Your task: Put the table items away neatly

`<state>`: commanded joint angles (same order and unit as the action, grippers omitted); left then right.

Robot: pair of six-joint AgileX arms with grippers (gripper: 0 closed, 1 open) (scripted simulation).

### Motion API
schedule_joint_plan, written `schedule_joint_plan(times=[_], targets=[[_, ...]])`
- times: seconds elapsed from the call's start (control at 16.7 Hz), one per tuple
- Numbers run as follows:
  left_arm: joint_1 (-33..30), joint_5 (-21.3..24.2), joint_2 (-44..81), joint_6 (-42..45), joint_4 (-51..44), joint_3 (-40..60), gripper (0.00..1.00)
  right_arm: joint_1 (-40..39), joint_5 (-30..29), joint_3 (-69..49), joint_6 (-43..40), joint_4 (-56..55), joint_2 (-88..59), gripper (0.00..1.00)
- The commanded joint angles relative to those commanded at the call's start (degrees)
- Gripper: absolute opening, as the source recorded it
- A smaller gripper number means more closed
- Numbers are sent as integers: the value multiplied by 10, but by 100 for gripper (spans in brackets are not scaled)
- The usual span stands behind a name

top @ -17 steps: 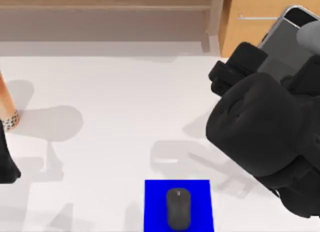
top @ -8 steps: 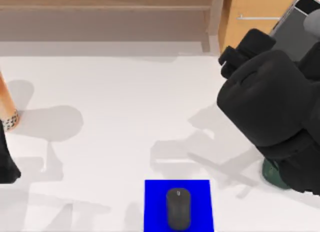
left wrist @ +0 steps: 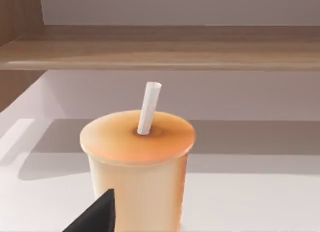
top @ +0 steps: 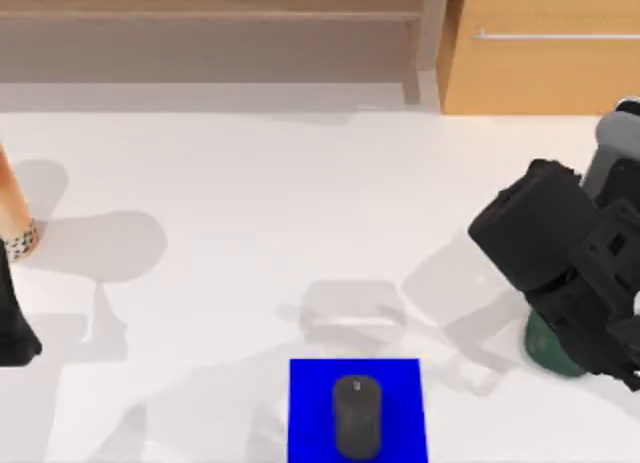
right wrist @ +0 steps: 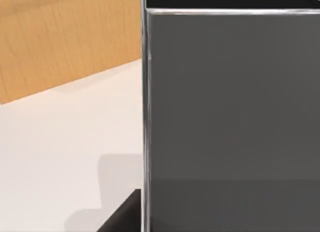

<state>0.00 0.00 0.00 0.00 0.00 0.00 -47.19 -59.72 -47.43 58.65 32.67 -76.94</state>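
Observation:
At the top view's right edge my right gripper (top: 600, 218) is shut on the silver-edged smartphone (top: 615, 153), which it holds above the table (top: 250, 183). The phone's grey screen (right wrist: 230, 106) stands close in the right wrist view, with one black fingertip (right wrist: 125, 212) beside its edge. The black mouse (top: 357, 415) lies on a blue mat (top: 310, 403) at the front middle. The tan-orange cylinder (top: 12, 208), a cup with a speckled band, stands at the far left edge. Its lid and white straw (left wrist: 148, 107) show just ahead of my left gripper (top: 10, 323).
A dark green round base (top: 545, 348) sits on the table just under my right arm. A wooden shelf (top: 210, 13) and an orange-brown cabinet (top: 540, 53) run along the back edge.
My right arm has swung right and lower with the smartphone, uncovering the cabinet front and the green base. The left arm, cup and mouse have not moved.

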Motion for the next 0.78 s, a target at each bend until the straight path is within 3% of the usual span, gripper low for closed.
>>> schedule_joint_plan(times=[0.36, 0.78], targets=[[0, 0, 0, 0, 0, 0, 100, 8, -2, 8, -7, -7, -7, 0], [0, 0, 0, 0, 0, 0, 100, 8, -2, 8, -7, -7, -7, 53]])
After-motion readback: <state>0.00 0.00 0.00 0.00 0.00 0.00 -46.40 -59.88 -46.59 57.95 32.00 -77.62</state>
